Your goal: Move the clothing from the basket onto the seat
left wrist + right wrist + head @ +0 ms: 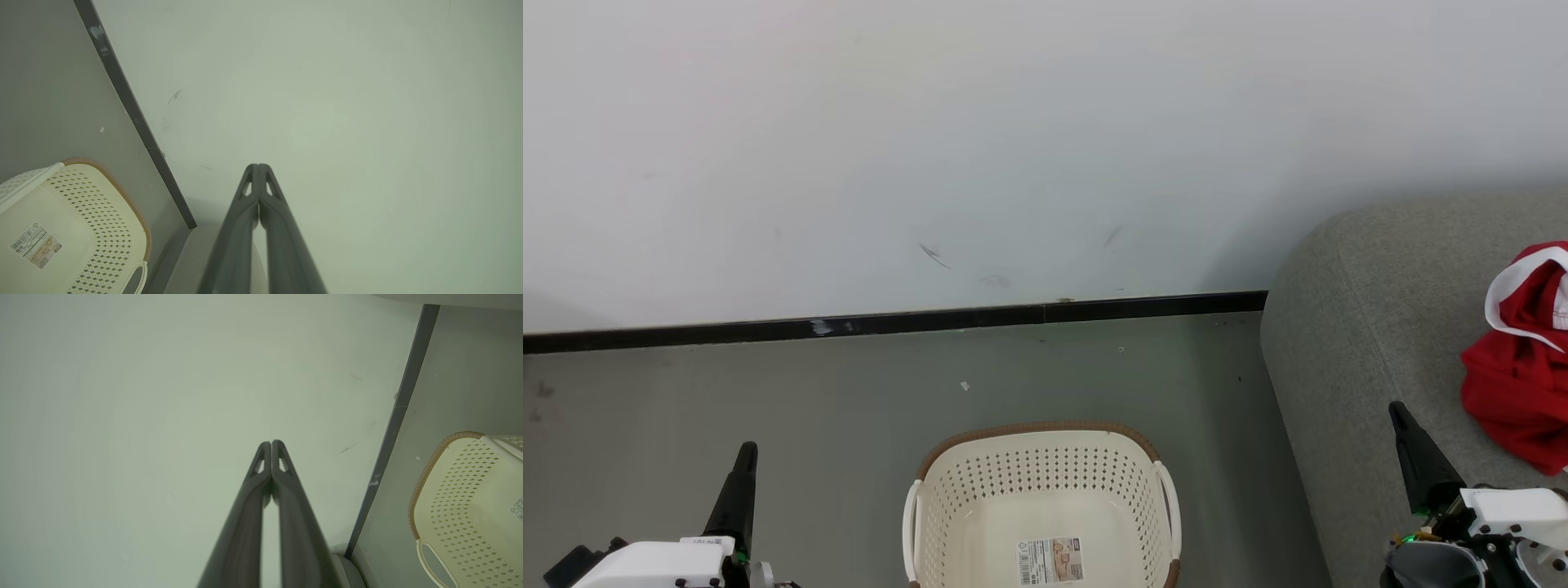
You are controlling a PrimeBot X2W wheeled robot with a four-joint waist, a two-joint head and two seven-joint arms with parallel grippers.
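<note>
The cream perforated basket [1042,498] with a brown rim stands on the floor at the bottom centre, holding nothing but its paper label [1049,560]. Red clothing [1519,384] with white trim lies bunched on the grey seat [1372,327] at the right edge. My left gripper [745,454] is at the lower left, left of the basket, shut with nothing in it. My right gripper [1398,411] is at the lower right over the seat, just left of the clothing, also shut on nothing. The wrist views show each gripper's tips [258,166] [271,442] pressed together well away from the wall, with the basket [77,228] [470,506] to one side.
A pale wall [1013,147] with scuff marks rises behind, with a black skirting strip [890,322] along its foot. Grey-green floor [768,400] surrounds the basket. The seat's rounded arm stands close to the basket's right side.
</note>
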